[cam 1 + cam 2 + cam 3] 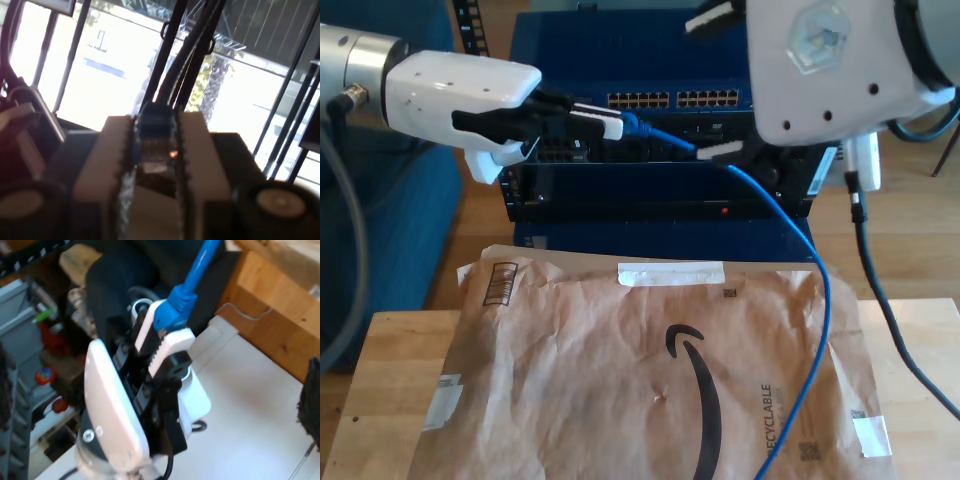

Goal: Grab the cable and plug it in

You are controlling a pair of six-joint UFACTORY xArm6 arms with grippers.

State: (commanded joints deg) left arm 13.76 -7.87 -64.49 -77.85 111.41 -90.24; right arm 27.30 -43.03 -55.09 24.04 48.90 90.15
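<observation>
End effector (155, 145) around cable (154, 122); "RECYCLABLE" envelope (620, 400).

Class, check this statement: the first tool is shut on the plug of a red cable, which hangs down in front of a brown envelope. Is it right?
Not quite: the cable is blue, not red, as the exterior view shows. The rest stands: my first tool is shut on its plug, and the cable hangs in front of the brown envelope.

The cable (790, 250) is bright blue. My first gripper (155, 150) has white fingers with black toothed edges. The brown envelope (650, 370) bears a black curved arrow and white tape.
</observation>
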